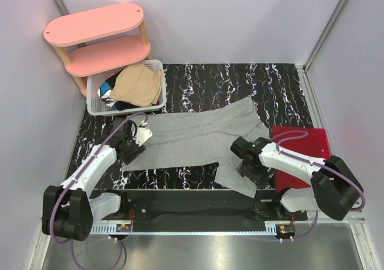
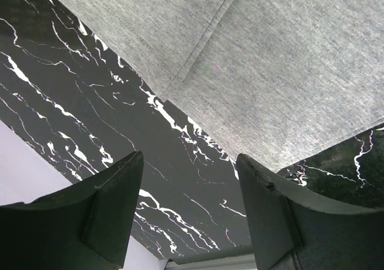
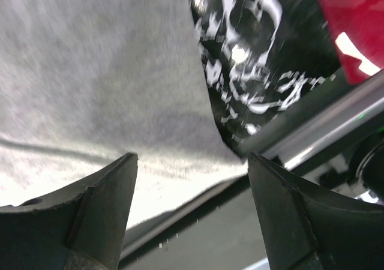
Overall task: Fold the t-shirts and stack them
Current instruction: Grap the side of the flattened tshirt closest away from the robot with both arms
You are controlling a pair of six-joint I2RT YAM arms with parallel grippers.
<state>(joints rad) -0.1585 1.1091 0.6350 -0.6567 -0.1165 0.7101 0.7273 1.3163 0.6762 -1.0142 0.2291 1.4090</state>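
While the grey t-shirt (image 1: 198,141) lies spread on the counter (image 1: 240,81), we see the left fingers (image 2: 111,216) open and empty beside its edge, and the right fingers (image 3: 99,213) open above its near corner.

The spread t-shirt (image 1: 192,139) lies on the table (image 1: 210,78) between the claws, one end beside the left gripper (image 1: 133,139), the other under the right gripper (image 1: 245,156). A red board lies right of the right gripper. Behind the left gripper stands a basket (image 1: 96,108) holding heaped t-shirts (image 1: 141,81), with a shelf (image 1: 99,24) behind it
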